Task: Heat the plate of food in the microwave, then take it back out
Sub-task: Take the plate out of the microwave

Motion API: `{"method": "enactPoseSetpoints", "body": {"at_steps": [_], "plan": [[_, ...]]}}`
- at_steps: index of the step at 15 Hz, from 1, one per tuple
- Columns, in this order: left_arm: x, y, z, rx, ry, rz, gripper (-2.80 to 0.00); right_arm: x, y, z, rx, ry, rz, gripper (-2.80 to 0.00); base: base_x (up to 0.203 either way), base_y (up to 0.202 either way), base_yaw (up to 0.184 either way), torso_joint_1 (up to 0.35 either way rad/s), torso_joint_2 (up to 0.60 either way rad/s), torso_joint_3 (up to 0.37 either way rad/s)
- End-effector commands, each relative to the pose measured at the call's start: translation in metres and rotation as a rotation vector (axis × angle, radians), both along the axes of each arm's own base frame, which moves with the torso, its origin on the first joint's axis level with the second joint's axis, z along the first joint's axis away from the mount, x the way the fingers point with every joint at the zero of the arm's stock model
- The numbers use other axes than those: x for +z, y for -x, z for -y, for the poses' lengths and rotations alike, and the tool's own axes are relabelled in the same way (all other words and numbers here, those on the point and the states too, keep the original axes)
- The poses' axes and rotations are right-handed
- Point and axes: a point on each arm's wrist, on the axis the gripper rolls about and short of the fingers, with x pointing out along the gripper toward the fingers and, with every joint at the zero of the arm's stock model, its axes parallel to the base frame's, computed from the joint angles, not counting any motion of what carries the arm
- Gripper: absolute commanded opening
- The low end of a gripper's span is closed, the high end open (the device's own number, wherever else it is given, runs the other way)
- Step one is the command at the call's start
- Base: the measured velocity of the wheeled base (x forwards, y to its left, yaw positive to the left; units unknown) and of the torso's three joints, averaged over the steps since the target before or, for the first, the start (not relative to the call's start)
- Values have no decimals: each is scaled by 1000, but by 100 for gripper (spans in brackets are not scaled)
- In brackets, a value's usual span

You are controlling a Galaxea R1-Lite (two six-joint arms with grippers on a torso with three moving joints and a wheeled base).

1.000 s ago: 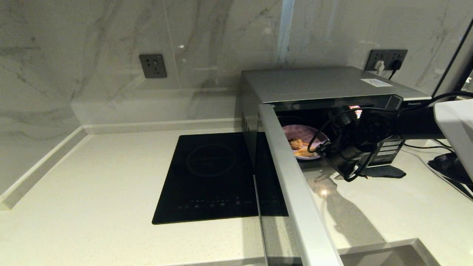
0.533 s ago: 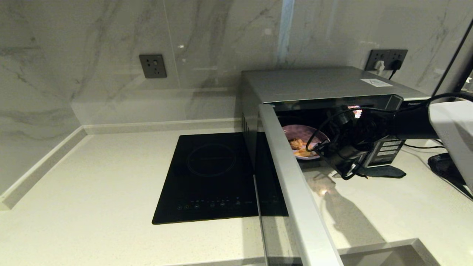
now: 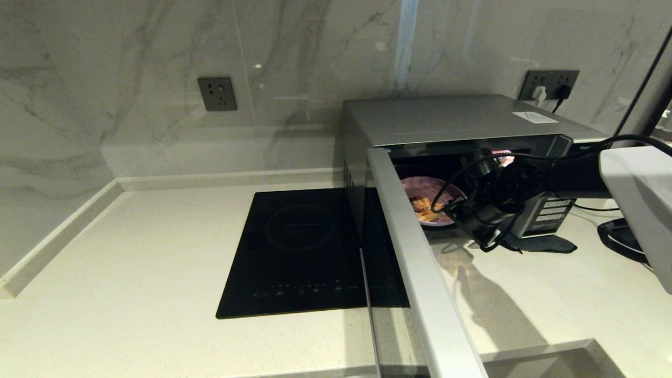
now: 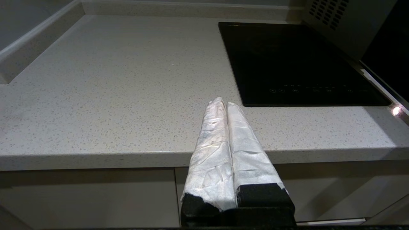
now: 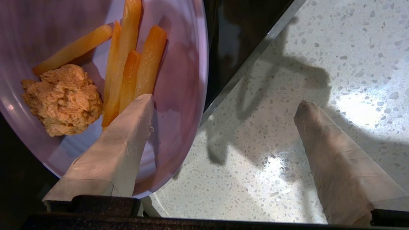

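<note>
The silver microwave point(image 3: 451, 118) stands at the back right with its door point(image 3: 415, 257) swung wide open toward me. Just inside its opening sits the lavender plate of food point(image 3: 422, 189), carrying golden fries point(image 5: 134, 64) and a brown fried lump point(image 5: 62, 97). My right gripper point(image 5: 223, 101) is open astride the plate's near rim point(image 5: 179, 80): one taped finger point(image 5: 121, 140) lies over the plate, the other point(image 5: 332, 153) over the counter outside it. Neither finger clamps the plate. My left gripper point(image 4: 222, 102) is shut and empty, parked low in front of the counter edge.
A black induction cooktop point(image 3: 304, 247) is set into the speckled counter point(image 3: 131, 262) left of the open door. Wall sockets point(image 3: 217, 93) and plugged cables point(image 3: 548, 92) are behind. More cables point(image 3: 625, 236) and a dark flat item point(image 3: 546, 244) lie right of the microwave.
My right arm has barely moved, keeping the open gripper at the plate's rim. The plate and the door have stayed put.
</note>
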Motion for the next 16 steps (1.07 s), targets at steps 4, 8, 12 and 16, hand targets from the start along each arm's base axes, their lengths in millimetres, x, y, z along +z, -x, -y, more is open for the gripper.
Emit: {"method": "enactPoseSetpoints", "body": {"at_steps": [4, 8, 12, 16], "plan": [[0, 0, 0, 1, 1, -1, -280, 3, 2, 0, 3, -5, 2, 0, 0, 0, 0, 0, 0, 0], [0, 0, 0, 1, 1, -1, -280, 7, 3, 0, 5, -9, 12, 0, 0, 0, 0, 0, 0, 0], [0, 0, 0, 1, 1, -1, -280, 10, 3, 1, 1, -10, 20, 0, 0, 0, 0, 0, 0, 0], [0, 0, 0, 1, 1, -1, -280, 8, 4, 1, 0, -7, 11, -280, 0, 0, 0, 0, 0, 0]]}}
